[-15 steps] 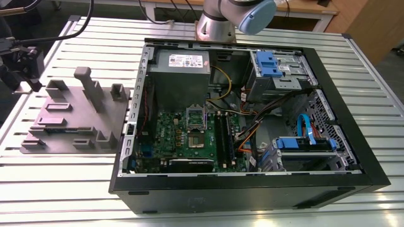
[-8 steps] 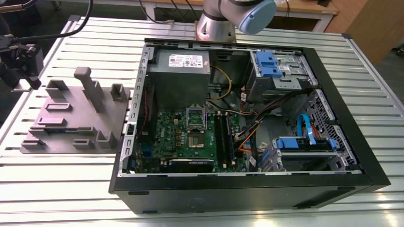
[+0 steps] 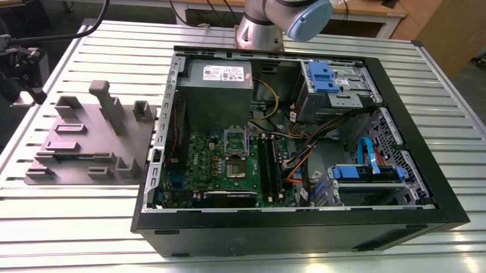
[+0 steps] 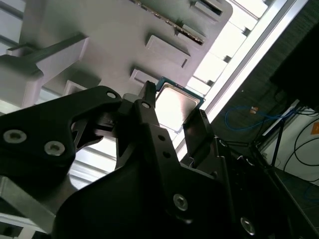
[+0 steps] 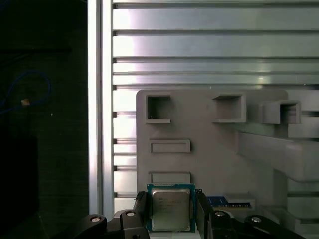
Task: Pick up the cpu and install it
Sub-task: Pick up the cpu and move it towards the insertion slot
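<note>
The cpu (image 5: 170, 209) is a small square silver chip with a shiny top and a green rim. It sits between the two black fingers (image 5: 141, 203) of my gripper (image 5: 171, 199), which press on two of its opposite edges. In the second wrist view the cpu (image 4: 175, 102) is likewise clamped in the gripper (image 4: 173, 108), above the grey parts fixture (image 4: 124, 30). In the exterior view the gripper (image 3: 23, 71) hangs at the far left, above the table's edge and apart from the open computer case (image 3: 304, 222). On the green motherboard (image 3: 205, 165) lies the dark square socket (image 3: 234, 169).
The grey fixture (image 3: 91, 142) with upright posts and pockets lies on the slatted metal table (image 3: 76, 227), left of the case. Inside the case are black memory sticks (image 3: 267, 165), loose cables (image 3: 304, 151), blue drive brackets (image 3: 322, 77) and a power supply (image 3: 216, 74). The arm's base (image 3: 262, 28) stands behind the case.
</note>
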### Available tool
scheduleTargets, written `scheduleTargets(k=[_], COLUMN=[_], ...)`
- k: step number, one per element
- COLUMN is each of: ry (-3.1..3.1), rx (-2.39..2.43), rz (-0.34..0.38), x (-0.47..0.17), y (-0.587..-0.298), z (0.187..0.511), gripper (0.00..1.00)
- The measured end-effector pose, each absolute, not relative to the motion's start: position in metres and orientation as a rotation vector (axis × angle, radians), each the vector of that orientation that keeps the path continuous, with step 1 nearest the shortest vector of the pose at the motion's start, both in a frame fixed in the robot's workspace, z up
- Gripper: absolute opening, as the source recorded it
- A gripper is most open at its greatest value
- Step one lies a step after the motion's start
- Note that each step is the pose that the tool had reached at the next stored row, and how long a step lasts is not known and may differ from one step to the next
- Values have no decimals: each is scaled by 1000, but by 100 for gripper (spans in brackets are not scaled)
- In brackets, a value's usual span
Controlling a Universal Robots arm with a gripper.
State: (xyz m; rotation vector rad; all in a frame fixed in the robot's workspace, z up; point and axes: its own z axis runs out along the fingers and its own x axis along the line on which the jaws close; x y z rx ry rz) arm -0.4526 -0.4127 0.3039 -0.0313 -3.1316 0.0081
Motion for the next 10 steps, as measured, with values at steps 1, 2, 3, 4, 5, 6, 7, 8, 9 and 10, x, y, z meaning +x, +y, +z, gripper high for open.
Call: scheduleTargets(k=[1,2,3,4,5,6,7,8,9,10], ry=[-3132,-3132,-3132,-3132,-3132,-3132,-3132,-3132,-3132,-3132], rx=[-31,-31,-31,-31,-31,-31,-31,-31,-31,-31], rz=[8,8,8,8,8,8,8,8,8,8], x=[-453,-453,-453,-453,-453,-453,-453,-453,-453,-453], y=[-413,-413,-413,-413,-413,-413,-413,-413,-413,-413], z=[305,306,307,308,309,310,311,310,310,312], gripper=[47,47,47,47,47,47,47,47,47,47])
